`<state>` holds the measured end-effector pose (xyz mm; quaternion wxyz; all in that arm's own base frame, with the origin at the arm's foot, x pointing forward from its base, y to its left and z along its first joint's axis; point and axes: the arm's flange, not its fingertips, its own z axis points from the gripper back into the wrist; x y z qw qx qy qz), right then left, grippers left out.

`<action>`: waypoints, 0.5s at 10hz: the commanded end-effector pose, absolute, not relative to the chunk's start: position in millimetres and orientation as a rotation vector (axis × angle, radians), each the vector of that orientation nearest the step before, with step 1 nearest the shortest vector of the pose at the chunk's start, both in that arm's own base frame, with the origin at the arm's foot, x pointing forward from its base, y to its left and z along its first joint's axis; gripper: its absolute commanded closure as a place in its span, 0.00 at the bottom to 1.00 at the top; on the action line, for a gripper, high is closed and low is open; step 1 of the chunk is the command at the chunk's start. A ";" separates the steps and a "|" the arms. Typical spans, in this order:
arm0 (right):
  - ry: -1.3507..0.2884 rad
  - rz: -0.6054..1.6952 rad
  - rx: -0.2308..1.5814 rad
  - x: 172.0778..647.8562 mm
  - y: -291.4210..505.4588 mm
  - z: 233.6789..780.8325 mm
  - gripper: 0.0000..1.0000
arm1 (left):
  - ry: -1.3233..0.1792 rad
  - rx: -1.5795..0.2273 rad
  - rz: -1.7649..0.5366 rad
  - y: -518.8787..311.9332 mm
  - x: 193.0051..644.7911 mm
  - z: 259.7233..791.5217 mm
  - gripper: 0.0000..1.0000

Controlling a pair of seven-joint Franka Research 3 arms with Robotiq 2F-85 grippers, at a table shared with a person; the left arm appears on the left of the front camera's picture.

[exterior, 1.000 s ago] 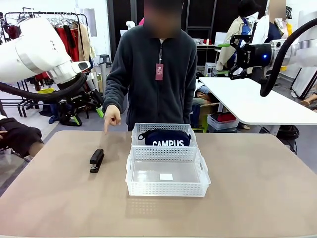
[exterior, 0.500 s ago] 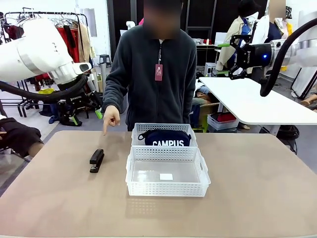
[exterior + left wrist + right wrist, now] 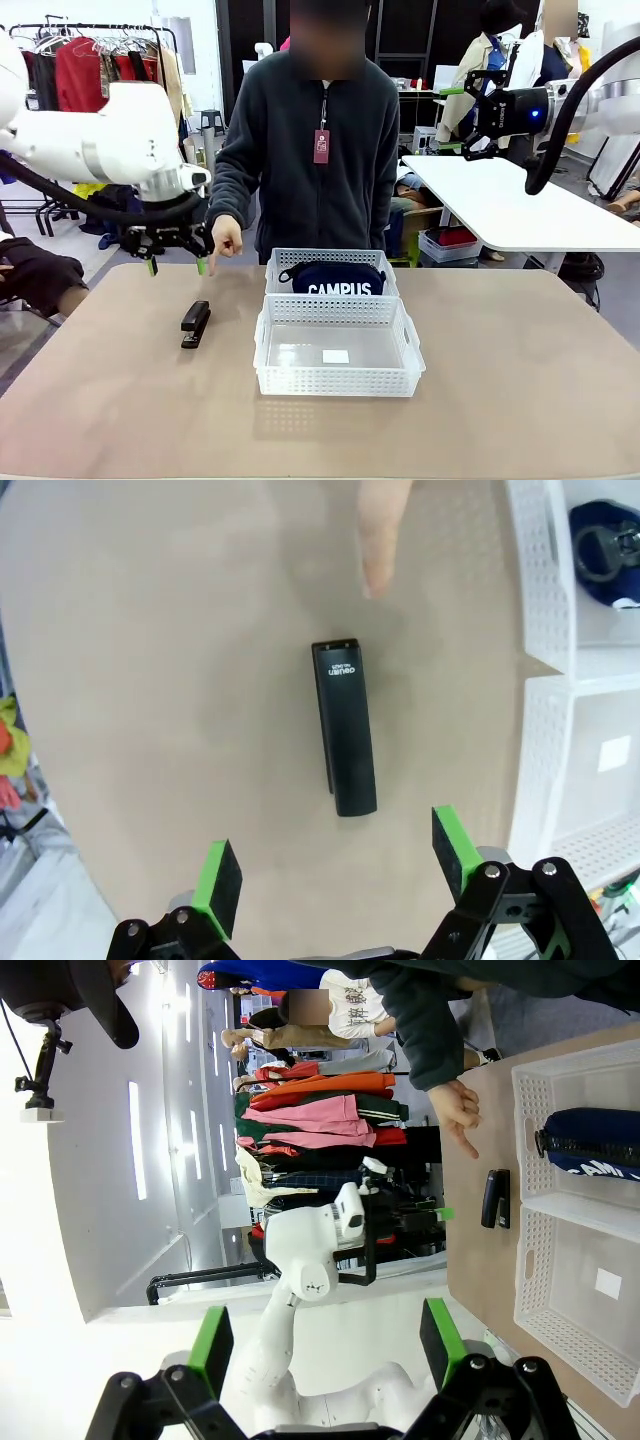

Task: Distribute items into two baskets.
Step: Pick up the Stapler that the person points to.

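A black stapler point(image 3: 195, 323) lies on the tan table left of the two baskets. My left gripper point(image 3: 176, 265) hangs open above and just behind it, near the person's pointing hand point(image 3: 225, 239). In the left wrist view the stapler point(image 3: 344, 728) lies ahead of the open left gripper point(image 3: 338, 875), with a fingertip point(image 3: 378, 550) pointing at its far end. The navy CAMPUS pouch point(image 3: 332, 279) sits in the far basket point(image 3: 330, 255). The near basket point(image 3: 335, 381) holds nothing but a white label. My right gripper point(image 3: 465, 120) is raised at the upper right, open and empty.
The person stands at the table's far edge behind the baskets. Both baskets point(image 3: 548, 600) lie to the right of the stapler in the left wrist view. A white table point(image 3: 520, 205) stands behind on the right, a clothes rack at the back left.
My left arm has moved down, tilting its open gripper to point straight down over the table above the stapler. The right arm, the person's hand and the items have not moved.
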<state>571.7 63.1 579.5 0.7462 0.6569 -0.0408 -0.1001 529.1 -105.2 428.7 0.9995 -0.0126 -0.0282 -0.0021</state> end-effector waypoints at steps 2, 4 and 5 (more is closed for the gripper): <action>-0.089 -0.229 1.437 570.6 64.8 583.1 0.00 | -0.041 0.003 0.055 -107.2 535.7 413.6 0.00; -0.089 -0.229 1.437 570.6 64.8 583.1 0.00 | -0.020 0.008 0.087 -102.7 543.7 396.4 0.00; -0.089 -0.229 1.437 570.6 64.8 583.1 0.00 | -0.011 0.004 0.096 -101.6 544.8 390.8 0.00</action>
